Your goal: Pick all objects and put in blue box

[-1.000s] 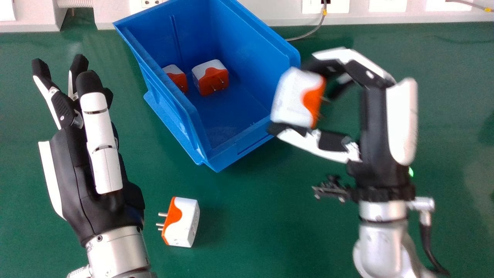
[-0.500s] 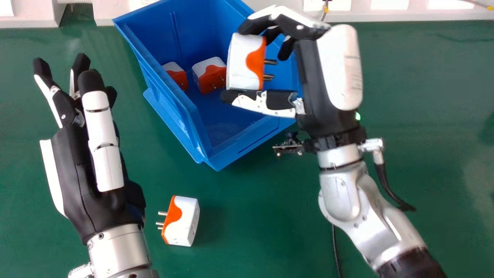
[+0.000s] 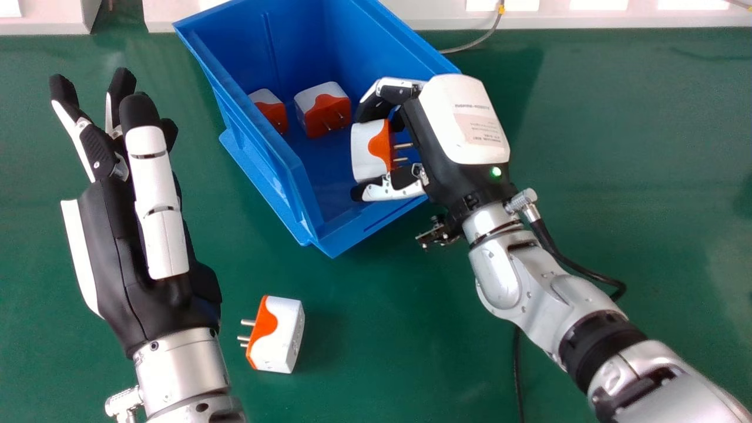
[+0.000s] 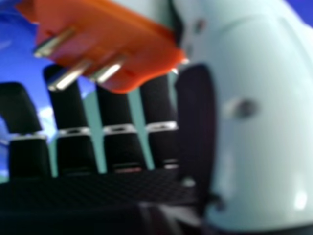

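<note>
Left side of the frame: the left hand (image 3: 117,252) is stationary, fingers extended, holding nothing. It has no part in the current step.

Upper centre: the blue box (image 3: 249,117) is in its former position. Near its left wall lies one orange-and-white plug adapter (image 3: 269,110); a second adapter (image 3: 323,110) lies just to the right of it. Both are already placed.

Lower centre: the loose adapter (image 3: 279,335) is unmoved on the green table (image 3: 382,329), its pins toward the left hand. It remains to be collected.

Right of the second adapter: the held adapter (image 3: 368,154) has been carried from the box's right wall to a position over the box floor. The right hand (image 3: 461,120) has it pinched between curled fingers and thumb, partly closed to the width of the part. In the right hand view, the metal pins (image 4: 71,74) face back toward the palm. Contact with the floor cannot be confirmed.

Consequence: transport appears complete and release is probably due. Verify clearance from the second adapter before opening. The loose adapter would then be the next pick.
</note>
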### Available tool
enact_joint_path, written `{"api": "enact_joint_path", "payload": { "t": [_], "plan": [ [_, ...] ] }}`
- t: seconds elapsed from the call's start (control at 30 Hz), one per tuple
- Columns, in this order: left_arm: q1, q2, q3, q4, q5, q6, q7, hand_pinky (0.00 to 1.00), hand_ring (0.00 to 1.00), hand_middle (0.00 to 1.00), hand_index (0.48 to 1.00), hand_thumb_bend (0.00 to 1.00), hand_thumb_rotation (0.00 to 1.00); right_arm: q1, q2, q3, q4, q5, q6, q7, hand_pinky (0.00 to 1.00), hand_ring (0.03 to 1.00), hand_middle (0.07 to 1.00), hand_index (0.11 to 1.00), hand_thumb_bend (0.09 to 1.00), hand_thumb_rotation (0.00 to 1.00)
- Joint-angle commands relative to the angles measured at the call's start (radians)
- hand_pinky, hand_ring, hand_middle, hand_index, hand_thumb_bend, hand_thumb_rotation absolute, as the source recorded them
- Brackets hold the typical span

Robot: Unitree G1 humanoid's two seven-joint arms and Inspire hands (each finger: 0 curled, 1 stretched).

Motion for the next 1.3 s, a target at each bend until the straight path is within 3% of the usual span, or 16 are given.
{"api": "enact_joint_path", "payload": {
  "t": [0.0,0.03,0.07,0.1,0.13,0.2,0.23,0.3,0.37,0.47,0.6,0.7,0.8,0.93,1.03,1.27],
  "plan": [
    [-0.011,-0.081,-0.004,-0.012,0.010,-0.030,0.000,0.93,0.96,0.96,0.938,0.55,0.79,-0.014,0.009,0.037,-0.013,-0.015,0.033,-0.026,0.32,0.439,0.528,0.533,0.493,0.00],
    [-0.010,-0.083,-0.005,-0.013,0.009,-0.029,0.001,0.93,0.96,0.96,0.937,0.55,0.78,-0.006,0.008,0.049,-0.030,-0.024,0.045,-0.040,0.42,0.557,0.644,0.626,0.634,0.02],
    [-0.009,-0.082,-0.006,-0.014,0.009,-0.029,0.001,0.94,0.96,0.96,0.936,0.55,0.78,0.005,0.006,0.061,-0.049,-0.032,0.056,-0.071,0.47,0.614,0.698,0.670,0.688,0.03],
    [-0.009,-0.081,-0.006,-0.013,0.009,-0.031,0.000,0.94,0.96,0.96,0.936,0.55,0.78,0.018,0.004,0.069,-0.070,-0.039,0.059,-0.108,0.63,0.783,0.843,0.804,0.811,0.14],
    [-0.008,-0.081,-0.006,-0.013,0.011,-0.032,0.000,0.94,0.96,0.96,0.936,0.55,0.78,0.031,0.001,0.073,-0.091,-0.042,0.059,-0.137,0.67,0.823,0.875,0.835,0.838,0.17],
    [-0.008,-0.079,-0.005,-0.010,0.013,-0.034,0.000,0.94,0.96,0.96,0.936,0.55,0.78,0.059,-0.008,0.072,-0.143,-0.039,0.045,-0.174,0.67,0.823,0.875,0.835,0.838,0.17],
    [-0.009,-0.079,-0.005,-0.010,0.010,-0.034,-0.002,0.94,0.96,0.96,0.937,0.55,0.79,0.074,-0.014,0.071,-0.170,-0.038,0.036,-0.196,0.82,0.909,0.936,0.916,0.898,0.33],
    [-0.008,-0.079,-0.006,-0.010,0.008,-0.034,-0.003,0.94,0.96,0.96,0.937,0.55,0.79,0.103,-0.025,0.072,-0.232,-0.051,0.029,-0.264,0.86,0.928,0.949,0.933,0.913,0.38],
    [-0.006,-0.078,-0.007,-0.013,0.011,-0.031,-0.002,0.93,0.96,0.96,0.936,0.55,0.79,0.133,-0.033,0.070,-0.301,-0.067,0.024,-0.346,0.96,0.981,0.987,0.983,0.977,0.61],
    [-0.002,-0.078,-0.009,-0.019,0.010,-0.027,-0.002,0.93,0.96,0.96,0.937,0.55,0.79,0.170,-0.043,0.069,-0.391,-0.091,0.003,-0.474,1.00,0.998,0.999,0.998,0.999,0.77],
    [0.009,-0.081,-0.014,-0.030,0.019,-0.022,0.006,0.92,0.96,0.95,0.929,0.55,0.79,0.210,-0.067,0.081,-0.425,-0.127,-0.059,-0.624,1.00,1.000,1.000,1.000,0.984,0.93],
    [0.017,-0.076,-0.017,-0.038,0.015,-0.016,0.001,0.93,0.96,0.95,0.931,0.56,0.79,0.271,-0.087,0.078,-0.438,-0.107,-0.161,-0.658,1.00,1.000,1.000,1.000,0.970,0.98],
    [0.022,-0.074,-0.020,-0.036,0.018,-0.021,-0.001,0.92,0.95,0.96,0.936,0.55,0.78,0.350,-0.104,0.077,-0.487,-0.067,-0.261,-0.596,0.93,1.000,1.000,1.000,0.976,0.98],
    [0.023,-0.078,-0.026,-0.036,0.022,-0.023,0.002,0.92,0.96,0.96,0.936,0.55,0.78,0.461,-0.128,0.086,-0.599,0.008,-0.311,-0.369,0.86,0.992,1.000,1.000,0.993,0.91],
    [0.024,-0.079,-0.027,-0.037,0.012,-0.022,0.002,0.92,0.95,0.95,0.929,0.56,0.76,0.509,-0.140,0.124,-0.575,0.055,-0.379,-0.199,0.77,0.936,0.993,1.000,1.000,0.81],
    [0.030,-0.070,-0.027,-0.041,0.018,-0.023,-0.003,0.92,0.96,0.96,0.936,0.56,0.77,0.544,-0.137,0.187,-0.518,0.147,-0.467,0.165,0.79,0.911,0.970,0.993,1.000,0.75]
  ]
}}
